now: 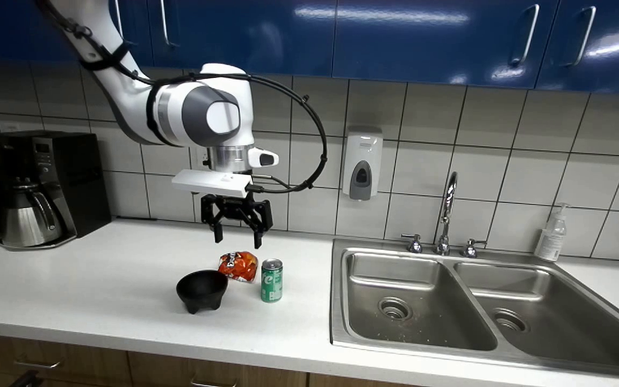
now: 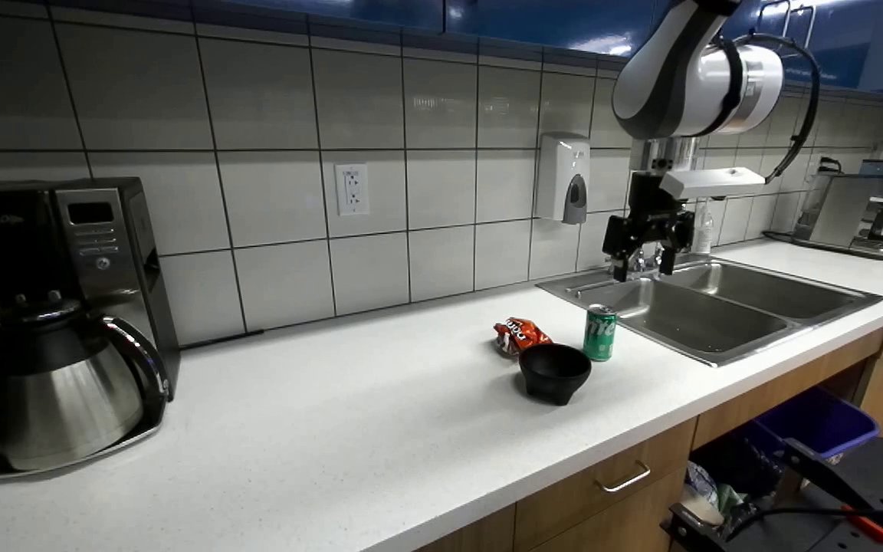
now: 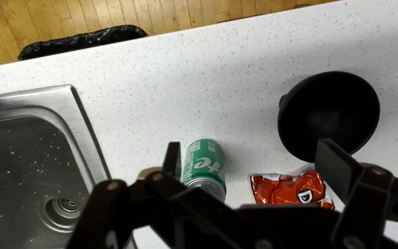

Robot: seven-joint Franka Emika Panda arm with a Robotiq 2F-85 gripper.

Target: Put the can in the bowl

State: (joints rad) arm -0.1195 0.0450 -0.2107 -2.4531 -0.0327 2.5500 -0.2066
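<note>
The small green metal drink can (image 1: 272,282) stands upright on the long white speckled counter (image 1: 100,274). In an exterior view the round black footed bowl (image 1: 202,290) sits at the can's nine o'clock, apart from it, and the crinkled red-orange snack packet (image 1: 238,266) lies at its ten. My black two-fingered pincer (image 1: 238,239) hangs above at the can's eleven, its fingers spread well apart.

From my wrist I see down into the bowl, there at the can's two o'clock, with the packet near three; I cannot tell whether bowl and packet touch. My pincer hides part of the can's silvery top there, which both exterior views show clear. The wrist view also gives me a broad stretch of brown plank floor (image 3: 185,15) at twelve and a crumpled black plastic liner (image 3: 85,40) between ten and eleven.

An exterior view takes in the double-basin stainless steel sink (image 1: 473,298) at the can's three o'clock, the curved chrome tap (image 1: 446,215) at two, the black-and-steel coffee machine (image 1: 86,183) at ten and glossy blue cabinets (image 1: 266,37) at twelve. In an exterior view a blue-purple plastic bin (image 2: 817,422) shows at four and a steel espresso machine (image 2: 832,211) at two; a pale tiled wall (image 2: 273,192) backs the counter.
</note>
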